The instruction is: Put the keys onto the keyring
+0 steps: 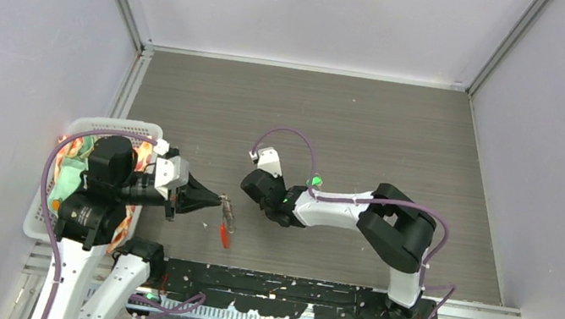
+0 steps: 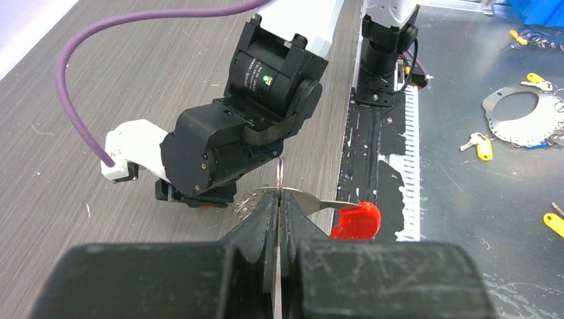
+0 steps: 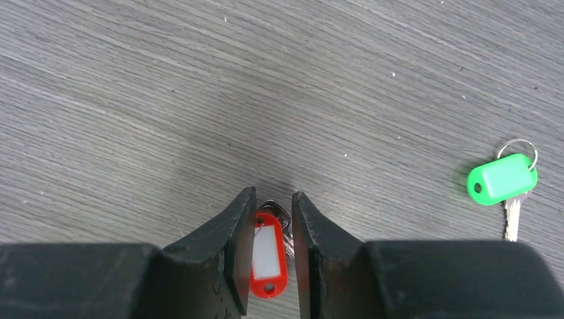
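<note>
Your red-tagged key lies flat on the table, right between the fingers of the right gripper. The jaws are narrow, one on either side of the tag, with a sliver of gap showing on one side, so they are not clamped on it. The key's small metal ring pokes out past the far end of the tag. The green-tagged key also lies flat, off to the right in the right wrist view and well apart from the fingers. The keyring is pinched in the left gripper, jaws shut tight on the thin metal, with the red strip sticking out to one side of the fingers. From above you see the left gripper left of centre, near the front edge, with the right gripper just beside it to the right, its tips slanting down toward the table. A white basket with cloth in it sits at the left edge, under the left arm.
</note>
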You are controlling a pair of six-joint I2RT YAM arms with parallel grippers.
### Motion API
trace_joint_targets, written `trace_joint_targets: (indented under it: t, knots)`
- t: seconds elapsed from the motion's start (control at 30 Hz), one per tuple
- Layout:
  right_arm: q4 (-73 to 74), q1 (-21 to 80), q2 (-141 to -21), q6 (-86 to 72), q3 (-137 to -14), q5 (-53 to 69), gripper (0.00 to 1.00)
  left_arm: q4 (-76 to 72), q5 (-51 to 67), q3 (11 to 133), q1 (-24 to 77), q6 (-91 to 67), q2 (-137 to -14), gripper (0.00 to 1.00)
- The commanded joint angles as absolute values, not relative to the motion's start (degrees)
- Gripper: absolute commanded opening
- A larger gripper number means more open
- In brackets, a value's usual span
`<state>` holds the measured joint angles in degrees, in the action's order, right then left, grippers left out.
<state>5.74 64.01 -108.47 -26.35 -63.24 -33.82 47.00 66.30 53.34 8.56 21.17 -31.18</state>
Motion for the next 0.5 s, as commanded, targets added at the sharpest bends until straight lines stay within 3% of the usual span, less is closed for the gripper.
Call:
trace_joint_targets:
  t: [0.0,0.3,0.47]
  knots:
    - [2.88,63.99,-109.43,-27.55,-65.37,-35.48,0.31,45.35,68.3,55.72,8.35,19.79,-30.97,0.0]
    - [4.25,64.5,-110.86,-27.71,-66.7,-33.44,0.32,44.71,68.8,55.84,8.35,19.93,-31.2,0.0]
    - [5.25,64.72,-110.5,-27.62,-66.71,-33.6,0.15,44.63,68.82,56.16,8.35,19.95,-31.16,0.0]
